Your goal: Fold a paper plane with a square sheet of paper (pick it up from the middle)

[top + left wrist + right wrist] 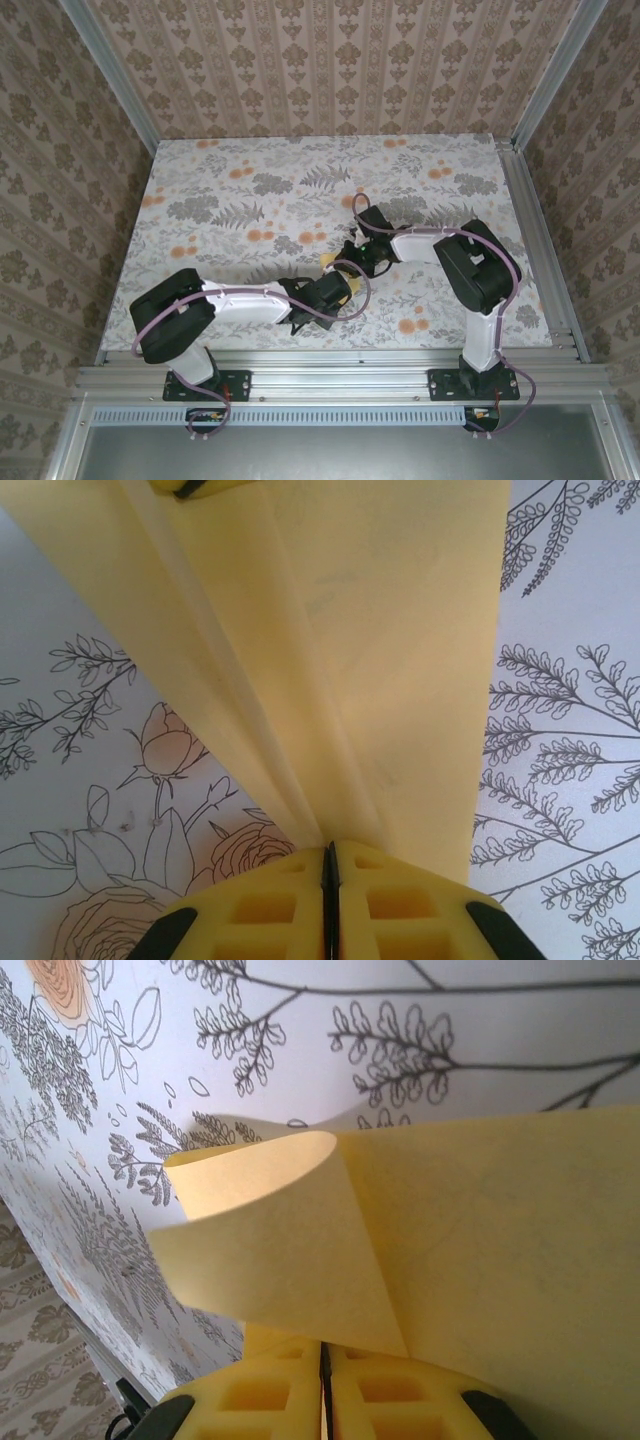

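The square sheet of paper (380, 660) is pinched at one end by the left hand (330, 865), pads pressed together, and at the other by the right hand (322, 1360), likewise clamped. It is seemingly held just clear of the desk (250, 170). Lengthwise creases and a curled-over flap are seen, so folding is judged underway, with no dart formed yet. Both arms are bent inward and low.

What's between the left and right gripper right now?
The square sheet of paper, partly folded, spans from the left gripper to the right gripper; both pinch it. Clearest in the left wrist view.
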Tool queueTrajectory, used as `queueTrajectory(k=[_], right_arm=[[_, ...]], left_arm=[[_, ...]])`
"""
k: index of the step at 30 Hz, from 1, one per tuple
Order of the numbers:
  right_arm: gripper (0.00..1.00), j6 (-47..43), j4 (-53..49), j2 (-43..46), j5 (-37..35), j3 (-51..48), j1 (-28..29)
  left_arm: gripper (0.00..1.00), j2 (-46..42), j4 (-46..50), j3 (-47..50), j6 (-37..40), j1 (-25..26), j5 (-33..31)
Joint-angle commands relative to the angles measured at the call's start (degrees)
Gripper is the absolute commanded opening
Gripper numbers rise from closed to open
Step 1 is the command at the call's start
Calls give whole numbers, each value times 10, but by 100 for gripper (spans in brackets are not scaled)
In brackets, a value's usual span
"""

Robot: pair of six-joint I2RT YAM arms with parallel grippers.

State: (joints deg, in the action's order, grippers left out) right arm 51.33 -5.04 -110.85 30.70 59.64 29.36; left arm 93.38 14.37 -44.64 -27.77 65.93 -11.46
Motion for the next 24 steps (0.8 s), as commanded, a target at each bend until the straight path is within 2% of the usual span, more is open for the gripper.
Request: queueTrajectory(k=[1, 12, 24], right_arm=[[13, -6, 23, -39, -155, 23, -53], [13, -18, 8, -60, -157, 73, -69], [13, -70, -35, -73, -172, 122, -88]], left_arm=[[10, 62, 78, 52, 5, 13, 67], [9, 66, 84, 49, 2, 14, 68], [9, 55, 91, 48, -2, 17, 70]])
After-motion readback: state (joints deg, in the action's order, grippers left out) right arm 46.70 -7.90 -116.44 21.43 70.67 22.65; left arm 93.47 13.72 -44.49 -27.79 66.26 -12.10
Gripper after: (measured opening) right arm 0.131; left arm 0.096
